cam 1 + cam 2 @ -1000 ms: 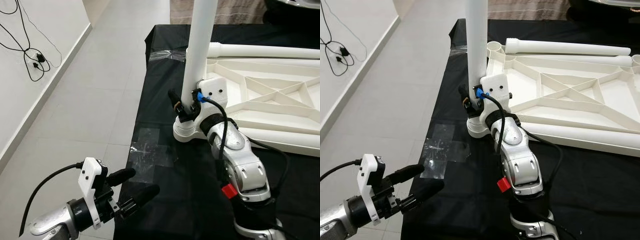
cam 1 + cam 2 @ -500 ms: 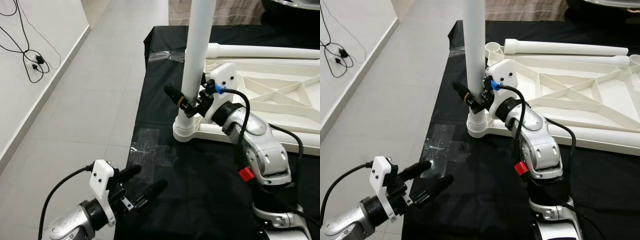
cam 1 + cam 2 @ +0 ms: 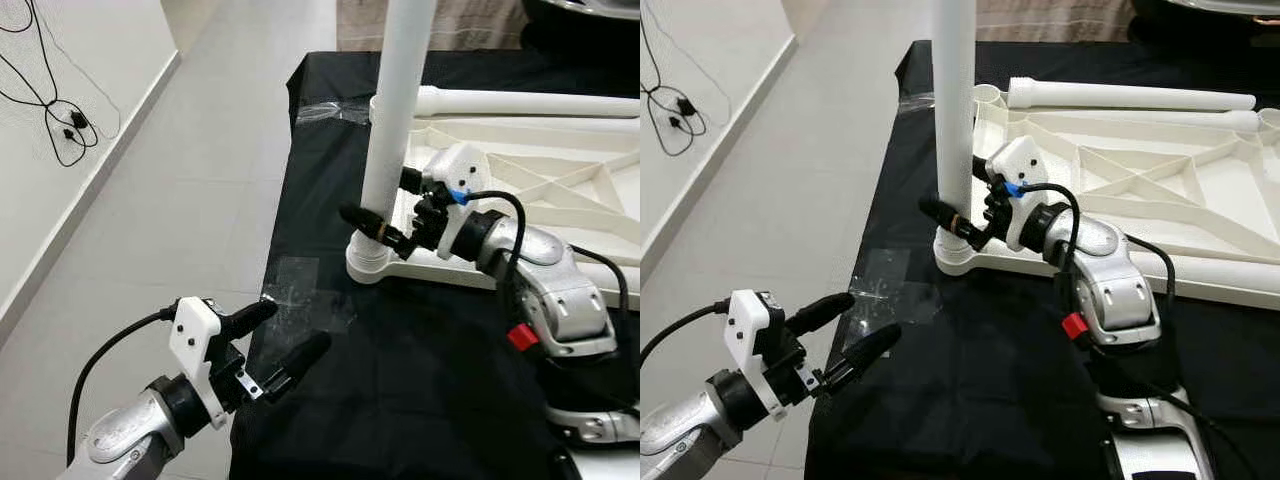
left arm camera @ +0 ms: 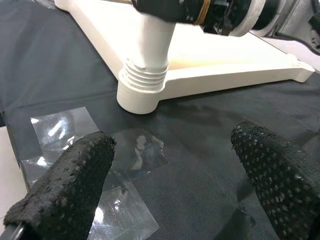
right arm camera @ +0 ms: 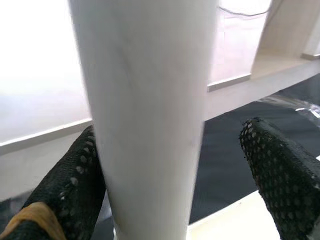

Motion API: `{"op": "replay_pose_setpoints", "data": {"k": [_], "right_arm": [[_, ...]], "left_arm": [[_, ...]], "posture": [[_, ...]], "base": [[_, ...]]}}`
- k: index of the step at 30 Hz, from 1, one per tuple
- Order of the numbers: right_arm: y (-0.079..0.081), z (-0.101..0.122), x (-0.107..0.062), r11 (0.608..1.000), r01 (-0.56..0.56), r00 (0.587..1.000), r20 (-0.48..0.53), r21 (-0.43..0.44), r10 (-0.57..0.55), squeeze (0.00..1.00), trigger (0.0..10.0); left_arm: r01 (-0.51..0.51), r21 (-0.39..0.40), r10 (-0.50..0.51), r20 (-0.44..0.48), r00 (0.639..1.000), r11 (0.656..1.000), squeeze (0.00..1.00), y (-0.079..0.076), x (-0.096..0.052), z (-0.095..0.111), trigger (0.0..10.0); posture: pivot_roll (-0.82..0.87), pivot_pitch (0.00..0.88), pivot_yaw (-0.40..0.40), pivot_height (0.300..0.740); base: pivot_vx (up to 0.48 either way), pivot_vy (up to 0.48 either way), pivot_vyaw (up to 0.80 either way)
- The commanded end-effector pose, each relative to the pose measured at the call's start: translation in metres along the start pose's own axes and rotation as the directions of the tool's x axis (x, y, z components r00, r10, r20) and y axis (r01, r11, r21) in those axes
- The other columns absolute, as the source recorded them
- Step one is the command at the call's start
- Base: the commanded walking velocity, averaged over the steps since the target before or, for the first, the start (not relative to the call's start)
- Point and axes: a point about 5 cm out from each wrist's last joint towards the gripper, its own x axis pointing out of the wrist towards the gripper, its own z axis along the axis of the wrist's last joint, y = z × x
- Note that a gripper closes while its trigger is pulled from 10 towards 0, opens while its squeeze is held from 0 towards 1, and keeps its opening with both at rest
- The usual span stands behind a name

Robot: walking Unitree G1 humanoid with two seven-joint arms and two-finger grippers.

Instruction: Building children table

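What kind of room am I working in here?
Probably a room in a home: pale tiled floor, a white wall with loose black cables, and a black-covered table holding the upturned white children's tabletop.

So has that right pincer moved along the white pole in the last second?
No. The right pincer has swung round the upright white pole, its wrist shifting away from the pole's threaded base toward the white tabletop frame.
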Motion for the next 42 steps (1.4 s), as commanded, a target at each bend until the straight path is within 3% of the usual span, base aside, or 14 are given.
{"op": "replay_pose_setpoints", "data": {"k": [1,3,4,6,7,20,21,22,24,26,38,39,41,42], "right_arm": [[0.001,0.001,0.002,0.999,-0.034,0.999,0.016,-0.007,0.034,0.00,10.0],[0.000,0.000,0.003,0.999,-0.036,0.999,0.015,-0.004,0.036,0.00,10.0],[0.000,0.000,0.003,0.999,-0.035,0.999,0.016,-0.003,0.035,0.00,1.8],[0.000,-0.001,0.004,0.999,-0.039,0.999,0.017,-0.003,0.039,0.00,1.8],[-0.001,-0.001,0.004,0.999,-0.046,0.999,0.015,-0.008,0.046,0.00,0.0],[0.006,-0.006,0.002,1.000,0.012,1.000,0.024,0.000,-0.012,0.00,0.0],[0.012,-0.019,0.001,0.977,0.210,0.977,-0.032,-0.040,-0.211,0.00,0.0],[0.013,-0.037,-0.010,0.852,0.501,0.846,-0.119,-0.156,-0.519,0.00,0.0],[0.013,-0.037,-0.010,0.852,0.501,0.846,-0.119,-0.156,-0.519,0.00,0.0],[0.053,-0.066,-0.023,0.765,0.634,0.732,-0.233,-0.113,-0.641,0.00,0.0],[0.063,-0.057,0.000,0.781,0.625,0.763,-0.198,-0.017,-0.615,0.00,0.5],[0.061,-0.055,-0.001,0.770,0.638,0.753,-0.197,-0.016,-0.628,0.00,10.0],[0.061,-0.055,0.000,0.778,0.628,0.763,-0.192,-0.012,-0.618,0.00,10.0],[0.061,-0.051,0.000,0.778,0.628,0.767,-0.172,0.009,-0.618,0.89,10.0]], "left_arm": [[0.009,0.021,-0.008,-0.014,1.000,1.000,0.00,-0.003,-0.002,-0.001,10.0],[0.009,0.025,-0.008,-0.013,1.000,1.000,0.00,-0.004,-0.001,0.000,10.0],[0.011,0.032,-0.010,-0.016,1.000,0.999,0.00,-0.004,-0.001,0.000,10.0],[0.012,0.036,-0.012,-0.019,1.000,0.999,0.00,-0.004,-0.001,0.000,10.0],[0.013,0.037,-0.012,-0.019,1.000,0.999,0.00,-0.005,0.000,0.000,10.0],[0.019,0.047,-0.017,-0.027,0.999,0.999,0.00,-0.005,0.001,-0.001,10.0],[0.017,0.047,-0.015,-0.030,0.999,0.999,0.00,-0.005,0.000,-0.002,10.0],[0.015,0.047,-0.014,-0.032,0.999,0.999,0.00,-0.005,0.000,-0.003,10.0],[0.015,0.047,-0.014,-0.032,0.999,0.999,0.00,-0.005,0.000,-0.003,10.0],[0.014,0.048,-0.013,-0.032,0.999,0.999,0.00,-0.005,0.001,-0.003,10.0],[0.006,0.055,-0.005,-0.017,1.000,0.998,0.00,-0.002,0.004,-0.001,10.0],[0.003,0.054,-0.002,-0.018,1.000,0.999,0.00,-0.002,0.004,-0.002,10.0],[0.002,0.054,-0.001,-0.020,1.000,0.999,0.00,-0.002,0.004,-0.003,10.0],[0.005,0.055,-0.003,-0.022,1.000,0.998,0.00,-0.002,0.004,-0.003,10.0]], "posture": [[0.07,0.250,0.034,0.740],[0.07,0.250,0.034,0.740],[0.08,0.253,0.031,0.740],[0.08,0.253,0.031,0.740],[0.08,0.255,0.031,0.740],[0.07,0.261,0.017,0.740],[0.07,0.269,0.002,0.740],[0.06,0.272,-0.004,0.740],[0.06,0.272,-0.004,0.740],[0.07,0.284,0.008,0.740],[0.06,0.262,0.007,0.740],[0.06,0.259,0.009,0.740],[0.06,0.259,0.009,0.740],[0.06,0.259,0.009,0.740]], "base": [[0.000,0.000,0.00],[0.000,0.000,0.00],[0.000,0.000,0.00],[0.000,0.000,0.00],[0.000,0.000,0.00],[0.000,0.000,0.00],[0.000,0.000,0.00],[0.000,0.000,0.00],[0.000,0.000,0.00],[0.000,0.000,0.00],[0.000,0.000,0.00],[0.000,0.000,0.00],[0.000,0.000,0.00],[0.000,0.000,0.00]]}}
